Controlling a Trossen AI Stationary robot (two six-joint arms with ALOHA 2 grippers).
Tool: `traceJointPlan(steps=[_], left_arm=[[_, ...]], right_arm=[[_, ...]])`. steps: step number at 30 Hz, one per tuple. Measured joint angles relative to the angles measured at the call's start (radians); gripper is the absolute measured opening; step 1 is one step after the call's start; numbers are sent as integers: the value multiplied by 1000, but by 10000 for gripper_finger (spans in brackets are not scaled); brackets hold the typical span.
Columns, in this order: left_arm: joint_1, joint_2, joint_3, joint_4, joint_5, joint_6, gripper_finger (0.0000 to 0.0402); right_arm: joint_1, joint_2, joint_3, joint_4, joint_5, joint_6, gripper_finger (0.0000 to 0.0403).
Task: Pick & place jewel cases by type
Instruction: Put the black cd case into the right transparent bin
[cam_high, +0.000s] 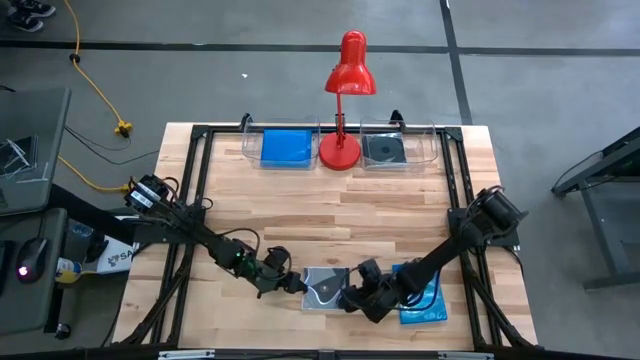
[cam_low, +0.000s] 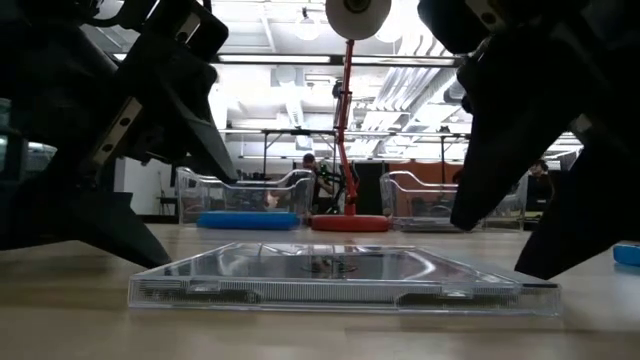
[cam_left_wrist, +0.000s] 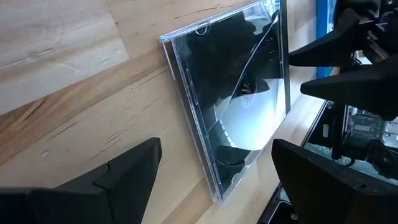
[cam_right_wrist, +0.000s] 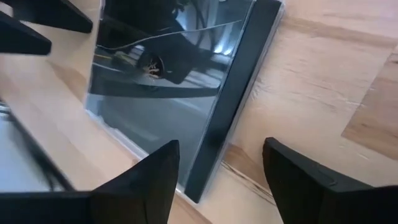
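Observation:
A dark jewel case with a white swirl lies flat on the table near its front edge, under a clear lid. My left gripper stands open at the case's left side, one corner of the case between its fingers. My right gripper stands open at the case's right side, its fingers on either side of the black spine edge. A blue jewel case lies flat under the right arm. Another blue case and a dark case lie in trays at the far edge.
Two clear plastic trays stand at the table's far edge, with a red desk lamp between them. Bare wood lies across the table's middle. A black frame rail runs along each side of the table.

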Motion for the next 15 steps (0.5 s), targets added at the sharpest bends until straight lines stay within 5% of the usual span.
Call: traceJointPlan(steps=[8,15], left_arm=[[0,10,0,-1,-6,9,312],[0,15,0,9,-22,17,312]], right_arm=[[-14,0,-130,280,-14,42,216],[-40,2,-146,321,-30,41,216]])
